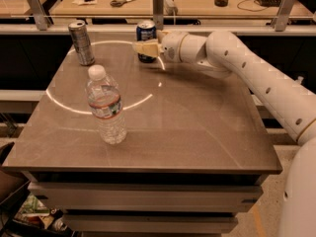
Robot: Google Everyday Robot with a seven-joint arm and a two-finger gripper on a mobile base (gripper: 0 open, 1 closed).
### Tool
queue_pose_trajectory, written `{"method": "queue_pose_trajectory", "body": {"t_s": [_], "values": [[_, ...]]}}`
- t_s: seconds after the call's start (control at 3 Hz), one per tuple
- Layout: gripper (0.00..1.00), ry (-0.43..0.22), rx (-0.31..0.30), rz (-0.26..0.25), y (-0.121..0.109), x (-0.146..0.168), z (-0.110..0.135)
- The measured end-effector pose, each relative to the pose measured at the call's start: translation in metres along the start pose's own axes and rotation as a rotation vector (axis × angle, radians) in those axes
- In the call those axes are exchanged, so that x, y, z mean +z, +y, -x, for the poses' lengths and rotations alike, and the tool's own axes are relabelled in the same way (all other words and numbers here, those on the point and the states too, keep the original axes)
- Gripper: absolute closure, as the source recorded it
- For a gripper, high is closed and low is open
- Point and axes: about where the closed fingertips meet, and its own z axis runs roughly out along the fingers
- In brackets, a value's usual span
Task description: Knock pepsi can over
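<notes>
The pepsi can (146, 32) is short and dark blue with a silver rim. It stands upright at the far edge of the brown table (197, 132), near the middle. My gripper (140, 48) reaches in from the right on a white arm. Its pale fingers (148, 49) are still open and empty. They point left, right in front of the can's lower half, and hide part of it. I cannot tell whether they touch the can.
A taller silver-grey can (81, 42) stands at the far left of the table. A clear water bottle (105, 106) with a white cap stands nearer, left of centre. A railing (158, 6) and a wooden desk with scissors (121, 2) lie behind the table.
</notes>
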Motion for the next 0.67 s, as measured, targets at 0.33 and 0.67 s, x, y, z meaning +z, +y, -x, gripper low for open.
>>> {"method": "queue_pose_trajectory", "body": {"t_s": [0.33, 0.67], "values": [[0.64, -0.019, 0.003, 0.010, 0.0030, 0.0077, -0.0056], [0.88, -0.019, 0.003, 0.014, 0.0053, 0.0101, -0.0055]]}}
